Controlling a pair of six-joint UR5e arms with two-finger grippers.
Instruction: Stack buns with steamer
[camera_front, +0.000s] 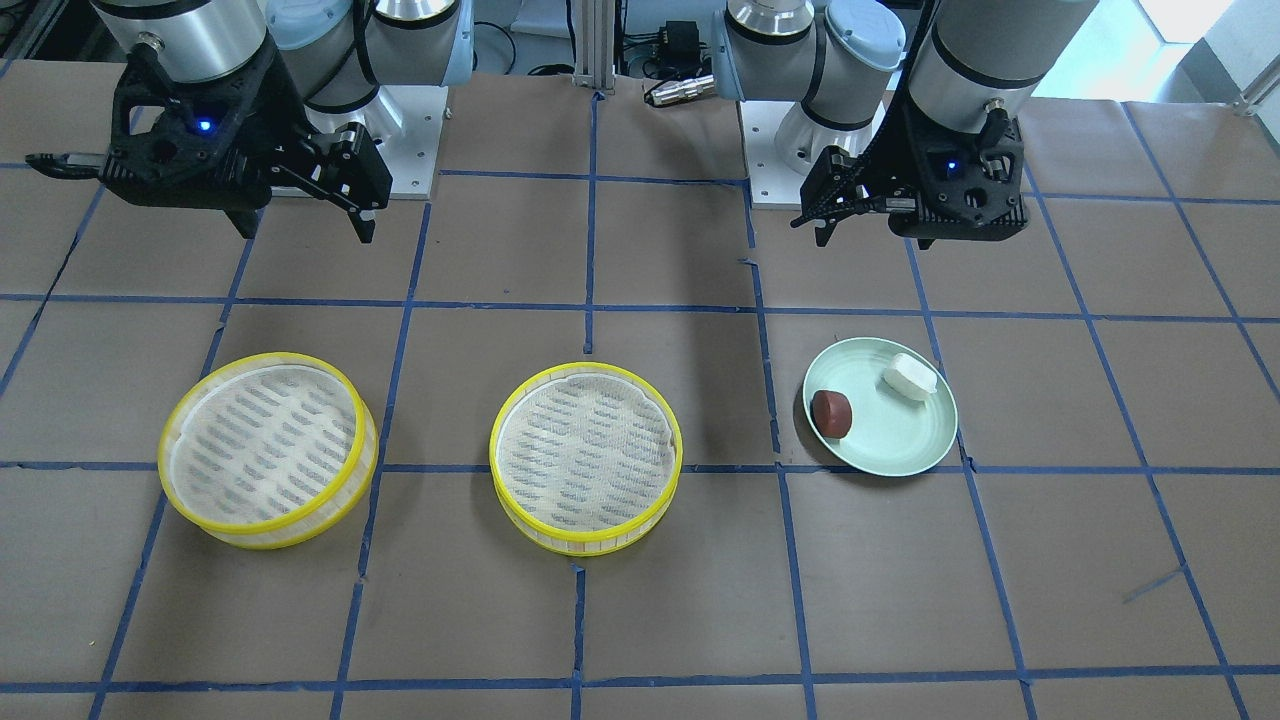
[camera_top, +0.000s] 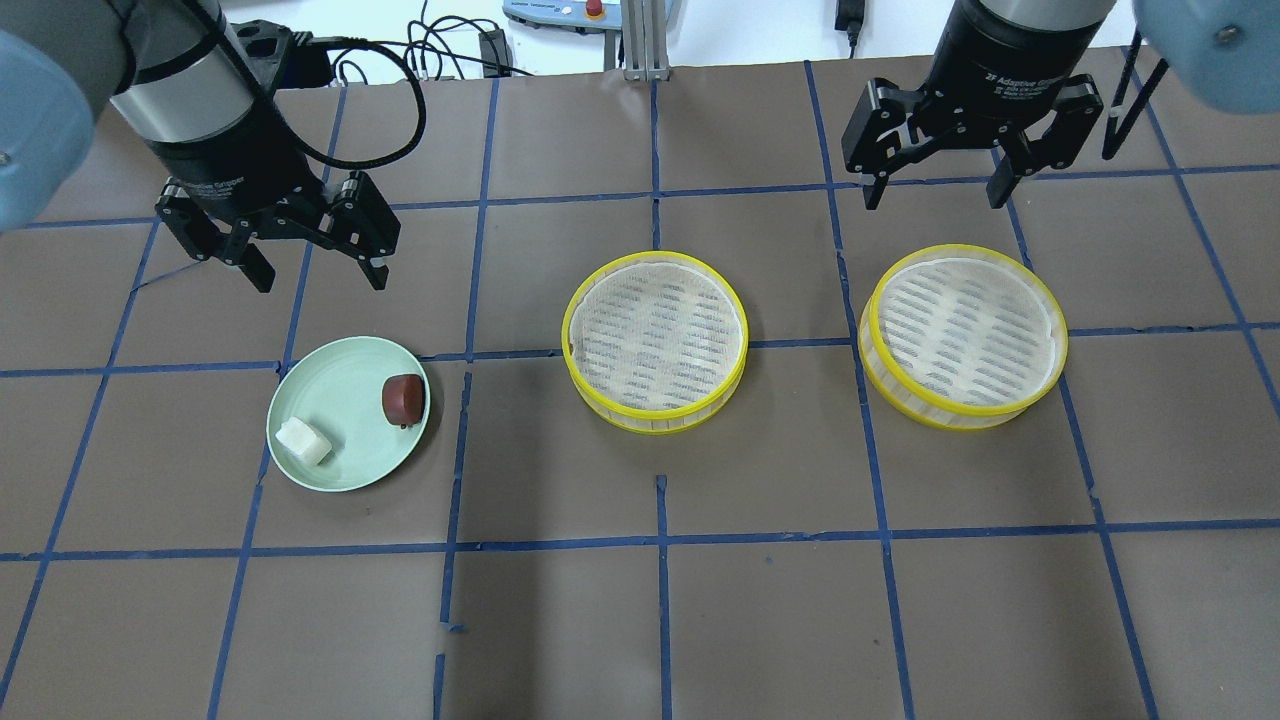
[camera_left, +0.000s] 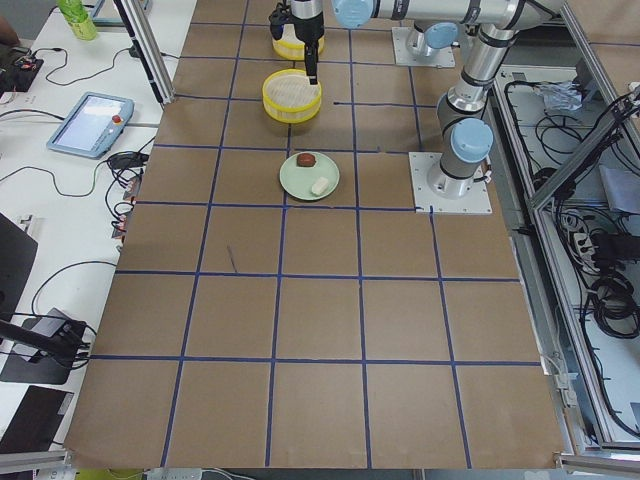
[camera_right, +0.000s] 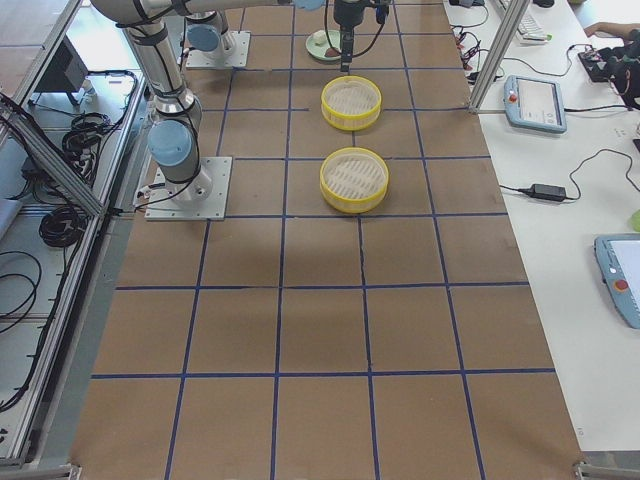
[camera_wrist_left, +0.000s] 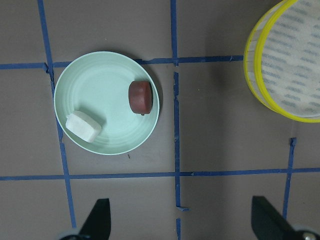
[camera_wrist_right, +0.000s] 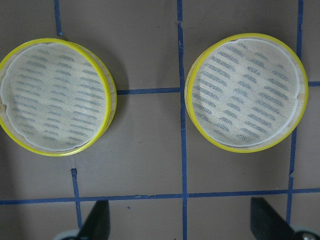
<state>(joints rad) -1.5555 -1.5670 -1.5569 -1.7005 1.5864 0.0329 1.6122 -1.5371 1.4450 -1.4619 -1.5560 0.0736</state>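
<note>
A white pillow-shaped bun (camera_top: 303, 441) and a reddish-brown round bun (camera_top: 402, 397) lie apart on a pale green plate (camera_top: 345, 425). They also show in the left wrist view, white bun (camera_wrist_left: 84, 126) and brown bun (camera_wrist_left: 140, 97). Two empty yellow-rimmed steamer trays stand side by side: one at the table's middle (camera_top: 655, 340), one on the right (camera_top: 963, 335). My left gripper (camera_top: 320, 278) hangs open and empty above the table, just beyond the plate. My right gripper (camera_top: 935, 197) hangs open and empty beyond the right steamer.
The table is brown board with a blue tape grid (camera_top: 660, 540). The arm bases (camera_front: 400, 130) stand at the robot's edge. A tablet and cables (camera_left: 90, 120) lie on a side bench beyond the table.
</note>
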